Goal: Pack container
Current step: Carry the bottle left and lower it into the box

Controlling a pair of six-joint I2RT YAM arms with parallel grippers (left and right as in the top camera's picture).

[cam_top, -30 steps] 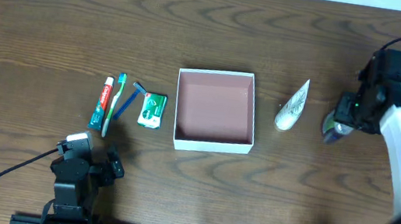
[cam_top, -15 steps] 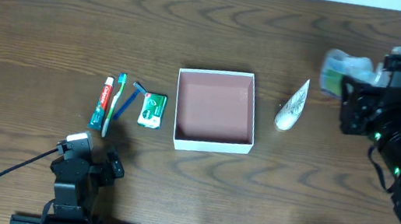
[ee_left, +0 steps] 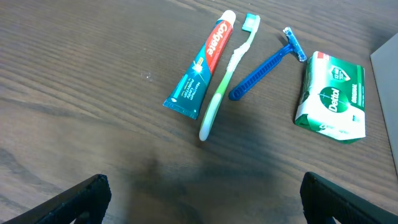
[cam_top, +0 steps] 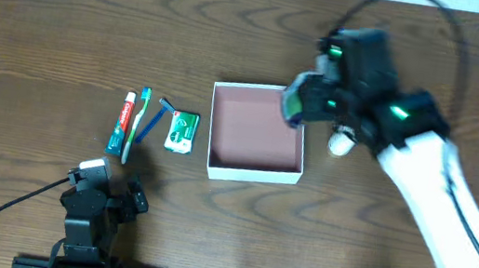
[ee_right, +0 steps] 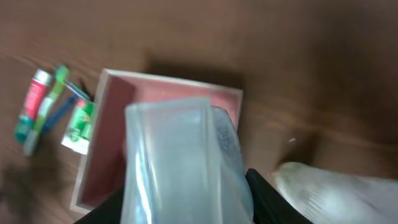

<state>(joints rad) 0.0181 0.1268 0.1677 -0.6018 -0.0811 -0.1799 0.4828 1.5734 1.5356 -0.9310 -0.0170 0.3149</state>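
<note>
The container [cam_top: 253,169], a shallow white-walled square box with a pink-brown inside, sits mid-table; it also shows in the right wrist view [ee_right: 112,137]. My right gripper [cam_top: 305,101] is shut on a clear plastic bottle [ee_right: 180,162] and holds it above the box's right rim. A white tube [cam_top: 341,144] lies just right of the box, mostly hidden under the arm. Toothpaste [ee_left: 202,62], a green toothbrush [ee_left: 227,78], a blue razor [ee_left: 267,62] and a green-and-white packet [ee_left: 333,96] lie left of the box. My left gripper [ee_left: 202,199] is open and empty near the front edge.
A black cable [cam_top: 3,214] trails from the left arm along the table's front left. The right arm [cam_top: 437,199] reaches diagonally across the right half of the table. The table's far edge runs along the top.
My right gripper has lifted the clear bottle from the right of the table and carried it left to above the box's right rim. The left arm has not moved.
</note>
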